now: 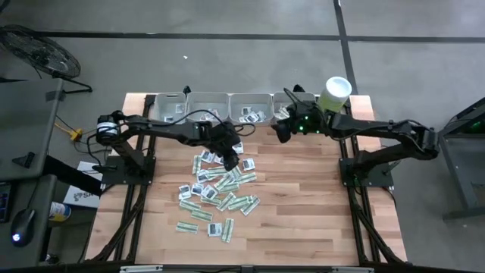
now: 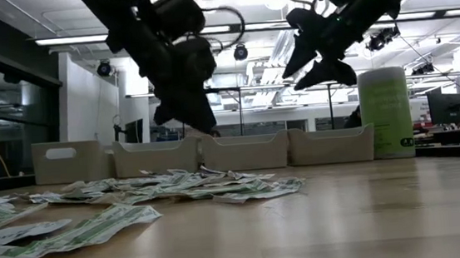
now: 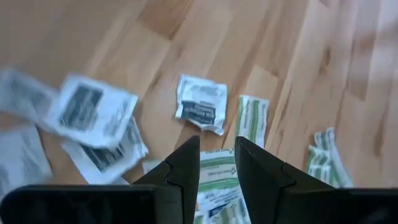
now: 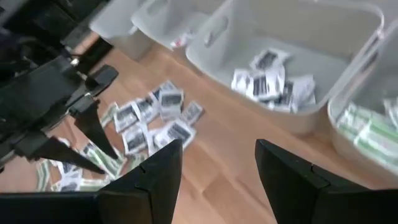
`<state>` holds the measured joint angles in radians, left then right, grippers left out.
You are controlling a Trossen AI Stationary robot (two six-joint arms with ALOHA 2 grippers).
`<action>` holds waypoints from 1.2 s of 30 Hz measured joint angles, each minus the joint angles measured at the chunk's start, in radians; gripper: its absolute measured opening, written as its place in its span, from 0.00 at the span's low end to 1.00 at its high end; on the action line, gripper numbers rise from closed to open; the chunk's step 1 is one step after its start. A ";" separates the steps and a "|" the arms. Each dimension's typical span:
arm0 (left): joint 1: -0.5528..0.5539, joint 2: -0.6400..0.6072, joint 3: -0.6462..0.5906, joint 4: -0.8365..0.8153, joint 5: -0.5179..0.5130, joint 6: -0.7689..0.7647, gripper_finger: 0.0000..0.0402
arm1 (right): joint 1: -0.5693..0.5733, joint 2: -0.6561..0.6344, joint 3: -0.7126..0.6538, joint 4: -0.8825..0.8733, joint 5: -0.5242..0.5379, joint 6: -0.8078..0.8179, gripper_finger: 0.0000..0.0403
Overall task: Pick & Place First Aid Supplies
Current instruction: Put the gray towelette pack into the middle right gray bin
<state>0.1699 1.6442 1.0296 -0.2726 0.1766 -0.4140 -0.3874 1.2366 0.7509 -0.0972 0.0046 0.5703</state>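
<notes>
Wooden table (image 1: 303,220): four trays (image 1: 208,106).

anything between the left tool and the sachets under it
Nothing visible. The left tool hangs open over the pile of sachets, with only air between its fingertips and a green-striped sachet directly below.

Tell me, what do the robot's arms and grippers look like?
Both arms are dark, nearly black, and jointed, with thin black cables looping along them. The left gripper and right gripper each have two pointed, wedge-shaped black fingers. Small green lights glow on the right arm.
</notes>
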 joint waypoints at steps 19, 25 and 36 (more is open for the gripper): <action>0.000 0.177 0.000 0.155 0.054 -0.612 0.25 | 0.089 0.000 0.000 -0.088 0.102 0.054 0.49; 0.001 0.176 0.000 0.162 -0.001 -0.618 0.30 | 0.089 0.000 0.000 -0.094 0.102 0.034 0.49; 0.000 0.236 0.004 0.223 0.041 -0.694 0.48 | 0.089 0.001 0.000 -0.108 0.102 0.005 0.49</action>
<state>0.1703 1.8798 1.0335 -0.0497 0.2175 -1.1082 -0.2981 1.2372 0.7506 -0.2050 0.1062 0.5748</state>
